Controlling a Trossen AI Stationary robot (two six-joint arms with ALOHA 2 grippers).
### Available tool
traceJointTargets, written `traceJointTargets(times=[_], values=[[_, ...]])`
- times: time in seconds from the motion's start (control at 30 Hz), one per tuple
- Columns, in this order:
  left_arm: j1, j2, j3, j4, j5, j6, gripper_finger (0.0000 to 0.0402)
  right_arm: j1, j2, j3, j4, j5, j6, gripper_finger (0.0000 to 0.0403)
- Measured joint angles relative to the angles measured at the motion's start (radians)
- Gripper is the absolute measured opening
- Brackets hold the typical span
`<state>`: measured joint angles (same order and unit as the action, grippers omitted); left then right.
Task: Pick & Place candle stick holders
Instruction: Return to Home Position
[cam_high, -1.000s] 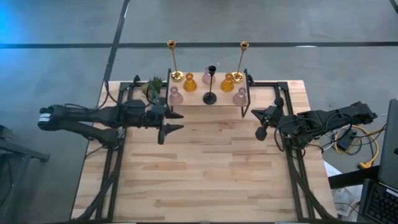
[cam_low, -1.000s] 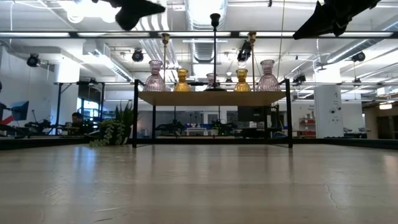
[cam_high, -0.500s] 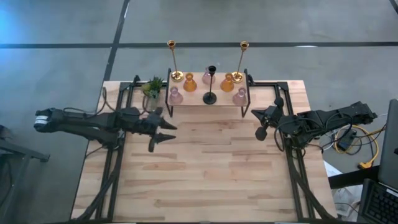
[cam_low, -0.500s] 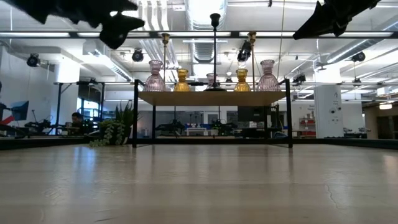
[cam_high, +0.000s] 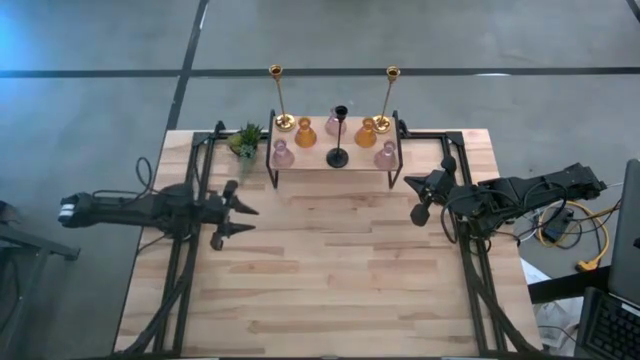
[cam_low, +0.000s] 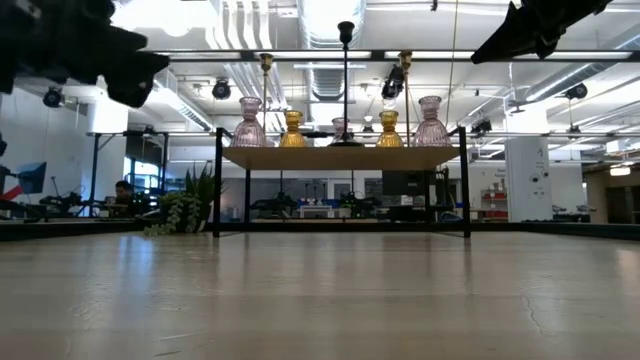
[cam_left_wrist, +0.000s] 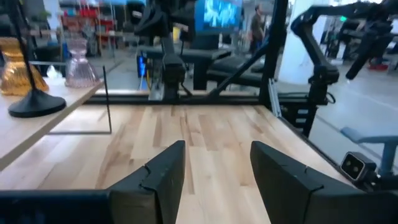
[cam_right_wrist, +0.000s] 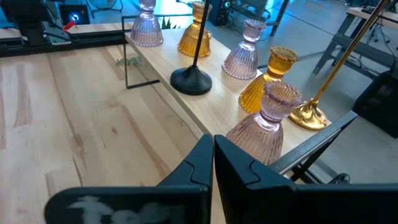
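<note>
- Low view, 10 o'clock: left gripper (cam_low: 145, 80) is only a dark silhouette; its arm runs off the picture's edge.
- 1 o'clock: right gripper (cam_low: 485, 50) likewise; its arm is cut by the top edge.
- Middle pink holder (cam_low: 338, 126) is partly hidden behind the black holder (cam_low: 346, 80).
- 9 o'clock, far room: person (cam_low: 122, 190), too small to tell more.
- Right wrist view: brass stick (cam_right_wrist: 309, 116) loses its upper stem to the edge; far pink holder (cam_right_wrist: 147, 31) loses its rim.
- Left wrist view: amber holder (cam_left_wrist: 18, 71) is cut by the edge; another person (cam_left_wrist: 256, 25) is a blur.
- High view, shelf's 9 o'clock: plant (cam_high: 244, 138), pot hidden under its leaves.
</note>
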<state>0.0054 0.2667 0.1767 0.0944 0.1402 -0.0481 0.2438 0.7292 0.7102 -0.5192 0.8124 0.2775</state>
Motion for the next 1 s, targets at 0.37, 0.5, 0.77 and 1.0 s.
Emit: traceJointTargets(times=[0.37,0.5,0.77,1.0], values=[[0.001,-0.266,-0.161,-0.008,0.002,0.04,0.0186,0.0,0.0,0.0,0.0,0.0,0.0,0.0008],[0.0,-0.263,-0.167,-0.045,-0.006,0.053,0.0187,0.0,0.0,0.0,0.001,-0.001,0.0,0.0008],[0.0,-0.266,-0.168,-0.062,-0.015,0.046,0.0188,0.0,0.001,0.0,0.0,-0.001,0.003,0.0008],[0.0,-0.252,-0.167,-0.06,-0.013,0.01,0.0188,0.0,0.001,0.0,0.0,-0.001,0.002,0.0008]])
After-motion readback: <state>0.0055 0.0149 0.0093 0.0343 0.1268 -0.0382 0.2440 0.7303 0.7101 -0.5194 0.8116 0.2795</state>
